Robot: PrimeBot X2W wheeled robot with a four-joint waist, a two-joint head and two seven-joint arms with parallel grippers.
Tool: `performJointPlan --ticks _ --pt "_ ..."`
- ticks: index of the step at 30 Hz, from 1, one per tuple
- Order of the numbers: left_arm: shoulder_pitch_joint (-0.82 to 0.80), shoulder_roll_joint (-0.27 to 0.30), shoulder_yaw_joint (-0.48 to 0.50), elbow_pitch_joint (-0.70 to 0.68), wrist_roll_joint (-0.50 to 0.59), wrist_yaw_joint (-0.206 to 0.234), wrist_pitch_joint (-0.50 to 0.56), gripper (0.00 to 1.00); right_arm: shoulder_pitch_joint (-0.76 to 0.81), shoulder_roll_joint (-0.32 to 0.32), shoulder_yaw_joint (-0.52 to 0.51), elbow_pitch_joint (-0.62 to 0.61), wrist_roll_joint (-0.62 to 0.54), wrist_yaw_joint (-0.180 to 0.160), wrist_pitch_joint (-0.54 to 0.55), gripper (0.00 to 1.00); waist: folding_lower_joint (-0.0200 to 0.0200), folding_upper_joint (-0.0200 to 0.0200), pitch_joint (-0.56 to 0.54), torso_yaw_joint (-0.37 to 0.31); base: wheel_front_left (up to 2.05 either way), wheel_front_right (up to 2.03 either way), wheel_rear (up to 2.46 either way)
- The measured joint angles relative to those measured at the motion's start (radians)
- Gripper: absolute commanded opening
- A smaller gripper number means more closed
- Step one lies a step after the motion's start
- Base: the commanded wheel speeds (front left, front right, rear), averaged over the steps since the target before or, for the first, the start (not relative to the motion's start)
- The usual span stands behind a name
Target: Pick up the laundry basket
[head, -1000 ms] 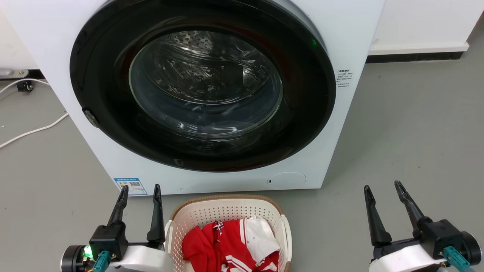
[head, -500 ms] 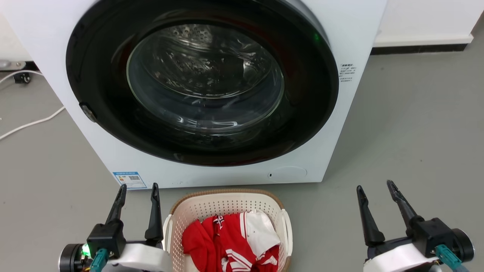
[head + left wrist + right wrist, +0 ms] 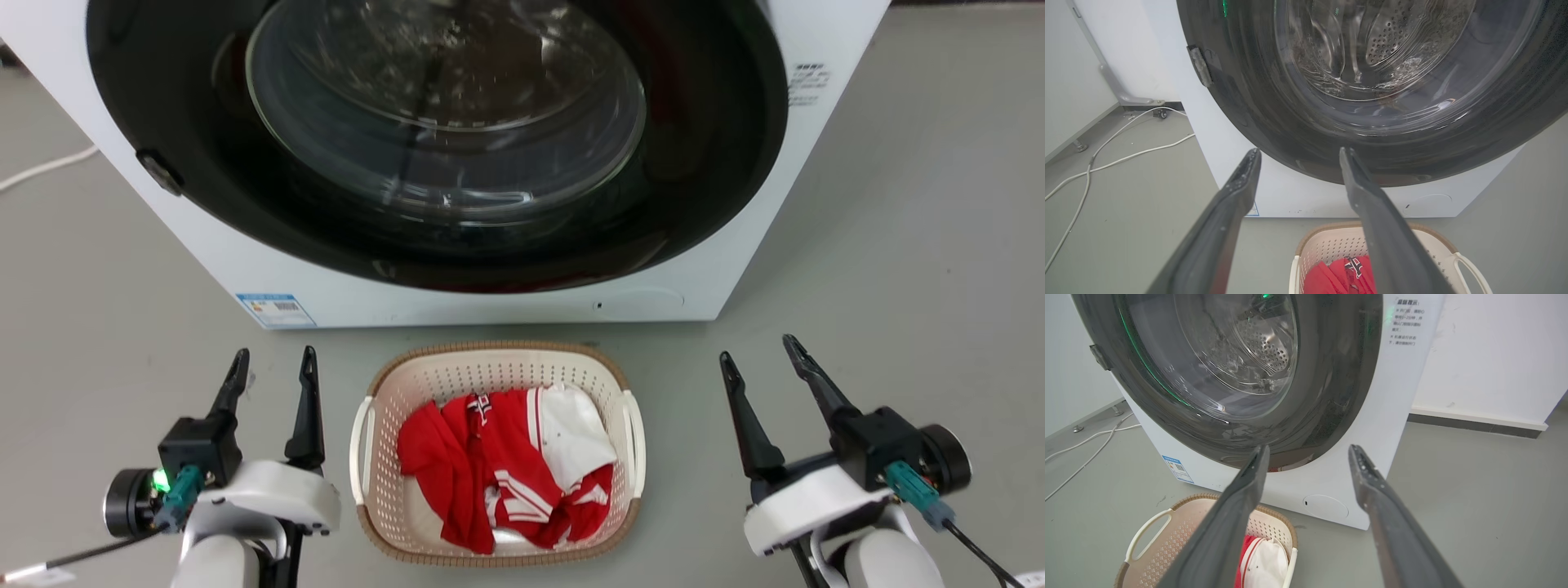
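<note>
Your left claw [image 3: 273,355] and right claw [image 3: 757,349] point forward, both spread wide and empty. The laundry basket [image 3: 490,351] sits on the floor [image 3: 898,245] between them, nearer the left claw. Since a second ago the head camera has dipped, so the basket's whole rim shows. Ahead of the fingertips stands the washing machine [image 3: 490,309]. Red-and-white clothes [image 3: 506,474] lie in the basket.

One white front-loading washing machine [image 3: 408,302]. One cream perforated plastic laundry basket [image 3: 490,351]. Two dark long-fingered grippers: left gripper [image 3: 274,354], right gripper [image 3: 755,349].
</note>
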State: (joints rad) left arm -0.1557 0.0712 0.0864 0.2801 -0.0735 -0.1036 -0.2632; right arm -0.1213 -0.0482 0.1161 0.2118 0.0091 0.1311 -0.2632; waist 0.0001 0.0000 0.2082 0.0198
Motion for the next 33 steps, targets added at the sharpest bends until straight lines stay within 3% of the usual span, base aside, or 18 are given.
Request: performJointPlan --ticks 33 --pt "-0.404 0.079 -0.052 0.560 0.000 -0.026 0.000 1.00 -0.498 -0.001 0.154 0.713 -0.031 0.000 0.000 1.00 0.0001 -0.0001 0.437 -0.006 0.00 0.00 0.00"
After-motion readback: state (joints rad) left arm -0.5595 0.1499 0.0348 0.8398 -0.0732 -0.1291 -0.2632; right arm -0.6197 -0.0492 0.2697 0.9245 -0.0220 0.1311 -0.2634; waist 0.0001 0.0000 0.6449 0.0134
